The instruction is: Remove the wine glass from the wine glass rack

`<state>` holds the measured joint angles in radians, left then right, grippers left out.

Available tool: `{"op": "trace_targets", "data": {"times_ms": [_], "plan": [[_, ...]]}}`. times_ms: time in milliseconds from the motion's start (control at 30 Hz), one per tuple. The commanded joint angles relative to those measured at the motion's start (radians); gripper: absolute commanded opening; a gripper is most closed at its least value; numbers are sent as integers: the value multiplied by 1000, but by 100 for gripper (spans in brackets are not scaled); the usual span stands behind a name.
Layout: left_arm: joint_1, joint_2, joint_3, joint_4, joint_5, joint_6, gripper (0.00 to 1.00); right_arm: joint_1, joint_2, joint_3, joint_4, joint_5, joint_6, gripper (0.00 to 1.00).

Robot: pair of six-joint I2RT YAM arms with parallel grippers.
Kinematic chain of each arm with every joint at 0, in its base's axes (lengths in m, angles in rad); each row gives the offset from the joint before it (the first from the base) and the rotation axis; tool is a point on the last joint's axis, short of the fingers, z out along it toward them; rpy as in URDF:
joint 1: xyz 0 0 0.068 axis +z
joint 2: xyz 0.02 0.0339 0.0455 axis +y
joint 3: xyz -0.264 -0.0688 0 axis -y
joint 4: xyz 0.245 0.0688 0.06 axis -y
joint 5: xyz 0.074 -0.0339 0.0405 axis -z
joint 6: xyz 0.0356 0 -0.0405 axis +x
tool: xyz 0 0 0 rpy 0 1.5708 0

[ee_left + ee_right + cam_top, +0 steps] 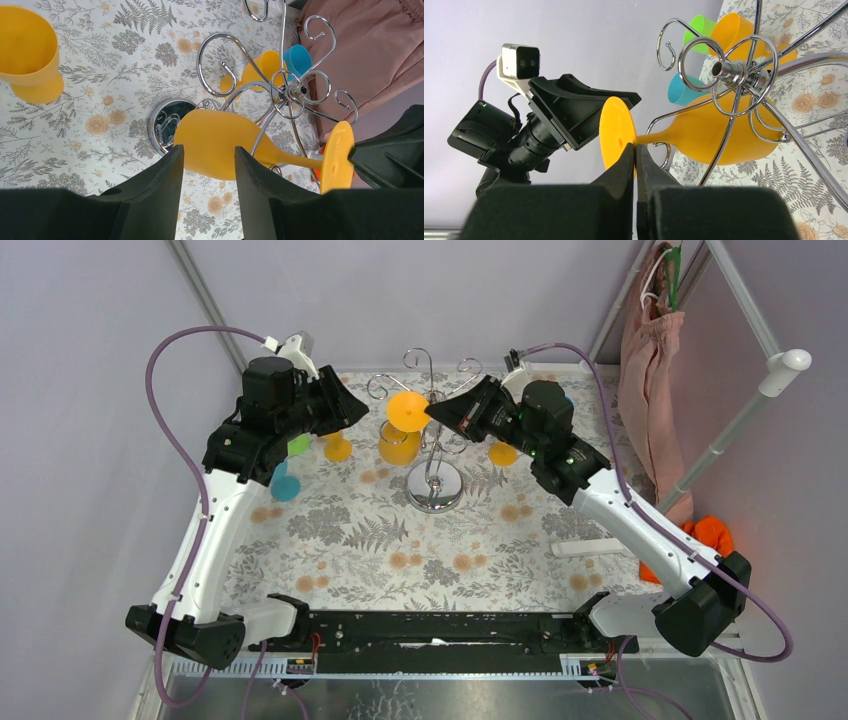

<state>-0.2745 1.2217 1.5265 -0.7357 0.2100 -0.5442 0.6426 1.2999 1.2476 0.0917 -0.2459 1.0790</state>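
Note:
The silver wine glass rack stands mid-table on its round base. An orange wine glass hangs tilted among the rack's wire arms, foot disc uppermost. My right gripper is shut on the rim of that foot disc. The bowl lies behind the rack wires. My left gripper is open, and the orange bowl sits just beyond its fingertips. The wire arms curl above the bowl.
Other cups stand around the rack: orange, green and blue on the left, orange on the right. A pink cloth and an orange object are at the right edge, by white frame tubes.

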Motion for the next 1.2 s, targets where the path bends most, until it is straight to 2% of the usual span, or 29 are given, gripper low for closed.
{"op": "trace_targets", "data": {"times_ms": [0,433,833,1033,1167], "plan": [[-5,-19,21,-12,-2,16,49,2,-50,35,2,27,6,0],[-5,-10,29,-12,15,18,49,2,-143,-98,-29,90,36,0],[-4,-12,31,-13,25,13,49,2,-156,-224,28,21,108,0],[-5,-14,27,-12,27,13,49,2,-194,-219,-5,17,92,0],[-4,-19,20,-13,26,9,49,4,-193,-208,-6,-58,92,0]]}}
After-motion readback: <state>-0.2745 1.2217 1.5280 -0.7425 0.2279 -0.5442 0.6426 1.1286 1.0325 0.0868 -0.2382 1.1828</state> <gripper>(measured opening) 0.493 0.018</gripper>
